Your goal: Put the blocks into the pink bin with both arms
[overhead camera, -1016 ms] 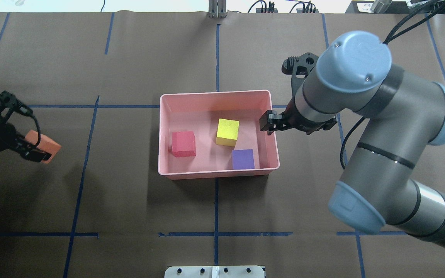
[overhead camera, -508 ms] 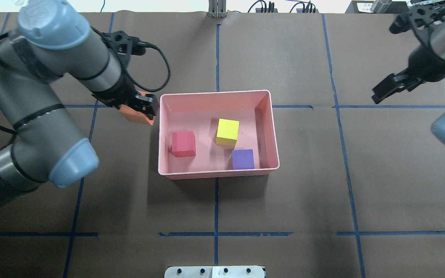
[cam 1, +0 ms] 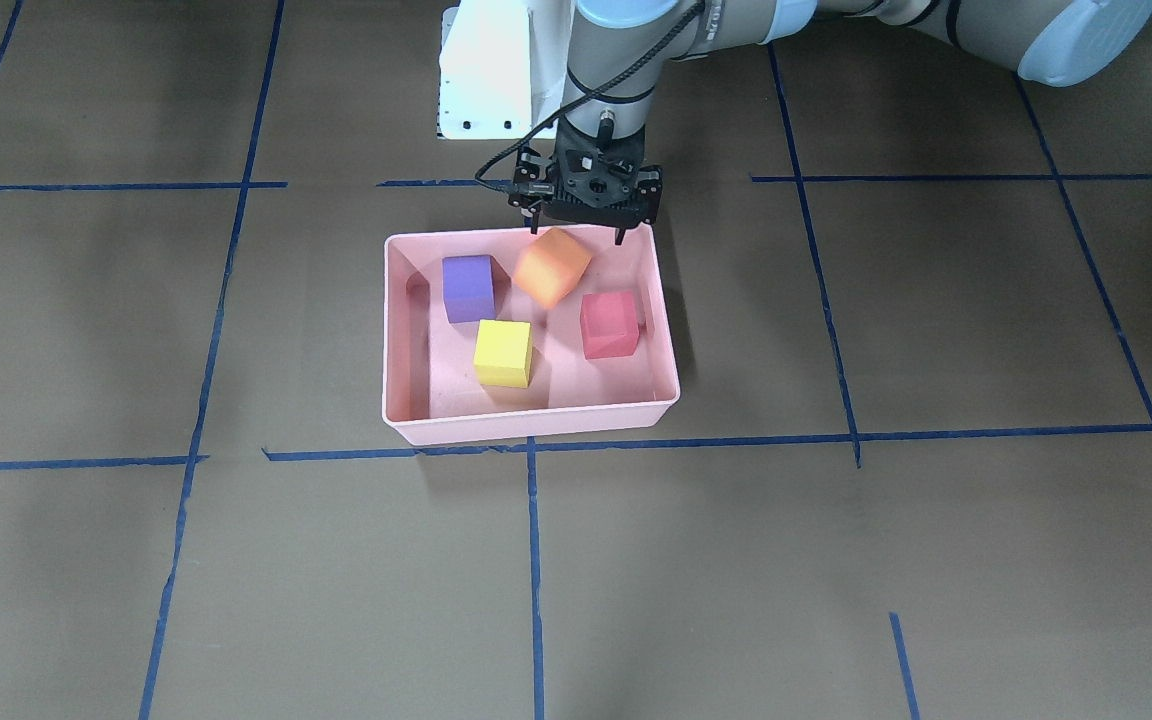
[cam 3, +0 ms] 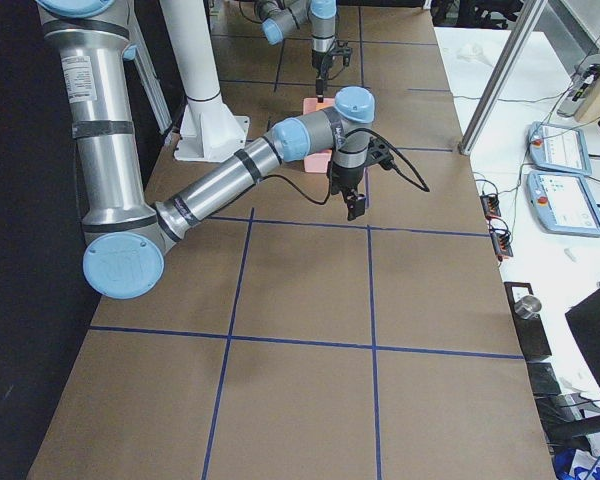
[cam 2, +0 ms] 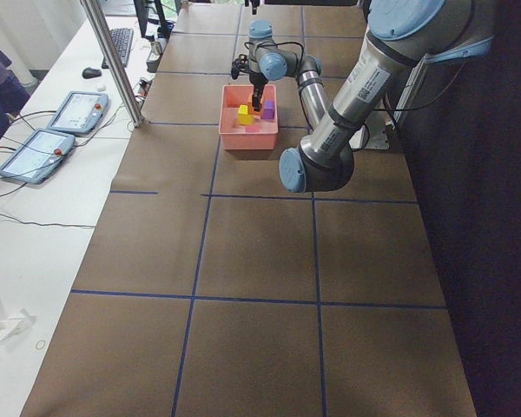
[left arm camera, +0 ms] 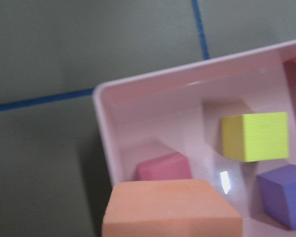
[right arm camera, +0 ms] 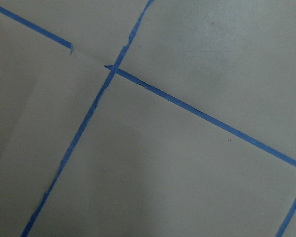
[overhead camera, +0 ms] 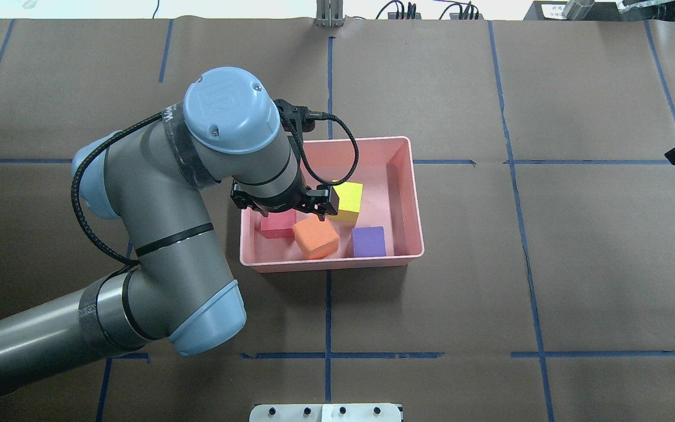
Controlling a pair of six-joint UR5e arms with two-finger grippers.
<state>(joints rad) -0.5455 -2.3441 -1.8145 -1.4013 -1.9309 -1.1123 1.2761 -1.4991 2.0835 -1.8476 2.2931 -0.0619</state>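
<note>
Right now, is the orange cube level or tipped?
Tipped: the orange cube shows slanted edges over the pink bin, just below the left gripper. Whether it touches the floor, cannot tell.

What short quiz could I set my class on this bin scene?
1. Pick one: which block is tilted just below the left gripper?
A. the orange block
B. a blue block
C. a black block
2. True or false: one block lies outside the bin.
3. Fill in: the arm reaching over the bin is the robot's ____ one.

Key: 1 A; 2 false; 3 left.
</note>
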